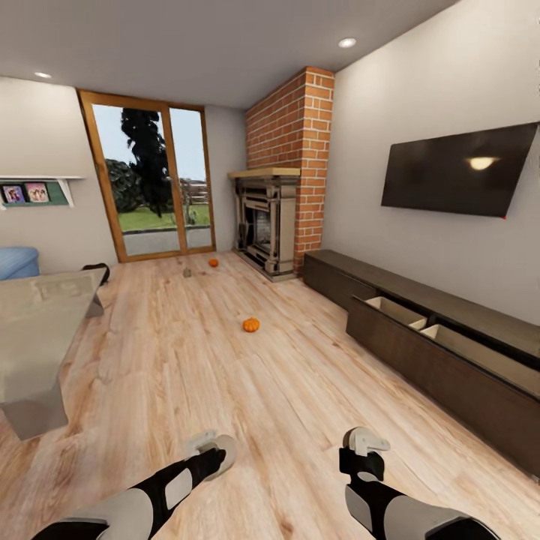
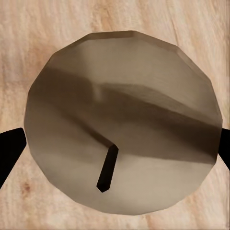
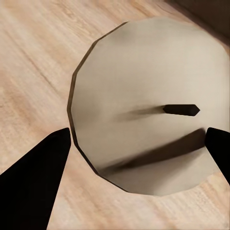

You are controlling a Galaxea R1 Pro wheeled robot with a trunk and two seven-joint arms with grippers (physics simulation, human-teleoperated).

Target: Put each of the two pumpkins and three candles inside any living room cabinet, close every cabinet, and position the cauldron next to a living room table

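Observation:
Both grippers hang low over the wood floor, each shut on a candle. In the left wrist view a pale faceted candle [image 2: 122,96] with a dark wick sits between the dark fingers [image 2: 8,153]; my left gripper [image 1: 212,452] is at bottom centre. My right gripper [image 1: 365,450] grips another candle [image 3: 143,81] the same way. One pumpkin [image 1: 251,325] lies mid-floor, a second pumpkin [image 1: 213,262] near the glass door. A small grey candle [image 1: 187,273] stands beside it. The cabinet [image 1: 420,352] runs along the right wall, its drawer [image 1: 394,307] pulled open. A dark shape, maybe the cauldron [image 1: 96,270], shows behind the table [image 1: 37,330].
A brick fireplace [image 1: 266,225] fills the far corner and a TV [image 1: 457,169] hangs above the cabinet. A blue sofa [image 1: 16,262] sits at far left. Open floor stretches between the table and the cabinet.

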